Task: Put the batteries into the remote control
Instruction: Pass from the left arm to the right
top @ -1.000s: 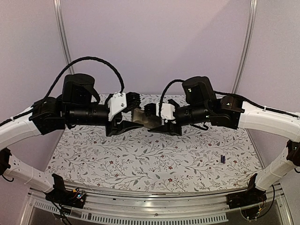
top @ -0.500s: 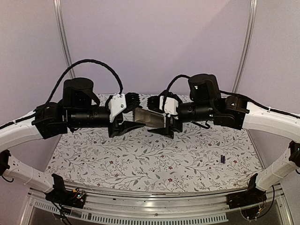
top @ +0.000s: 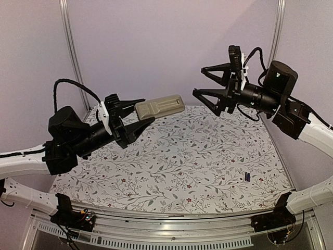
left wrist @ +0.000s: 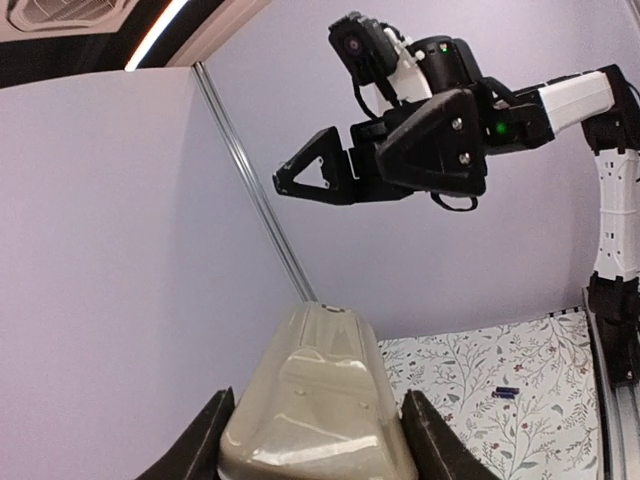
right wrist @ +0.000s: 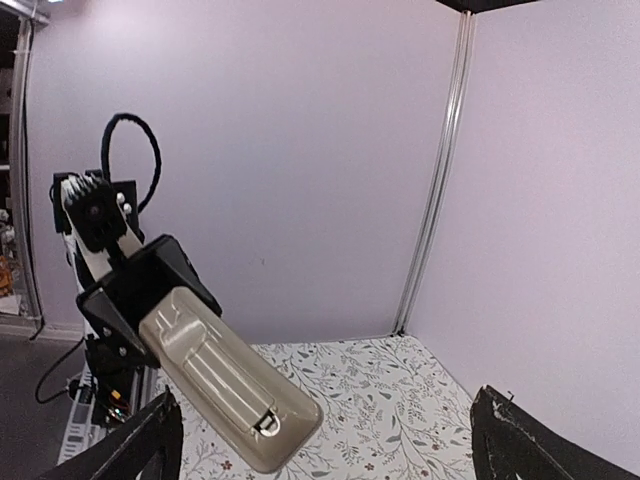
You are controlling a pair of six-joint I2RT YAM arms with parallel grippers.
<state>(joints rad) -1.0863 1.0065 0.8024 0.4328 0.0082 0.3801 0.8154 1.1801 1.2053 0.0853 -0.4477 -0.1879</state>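
Observation:
My left gripper is shut on one end of the tan remote control and holds it high above the table, pointing right. In the left wrist view the remote sits between my fingers. The right wrist view shows its tan back with a ribbed panel and a small latch. My right gripper is open and empty, raised at the right, apart from the remote and facing it. A small dark bluish battery lies on the table at the right, and also shows in the left wrist view. I cannot tell whether it is one cell or two.
The table has a floral-patterned cloth. Lilac walls with metal corner posts enclose it on three sides. The arm bases and a metal rail run along the near edge.
The right gripper has let go of the remote, opened and swung up to the right. The left arm has pulled back to the left and lifted the remote, now holding it alone.

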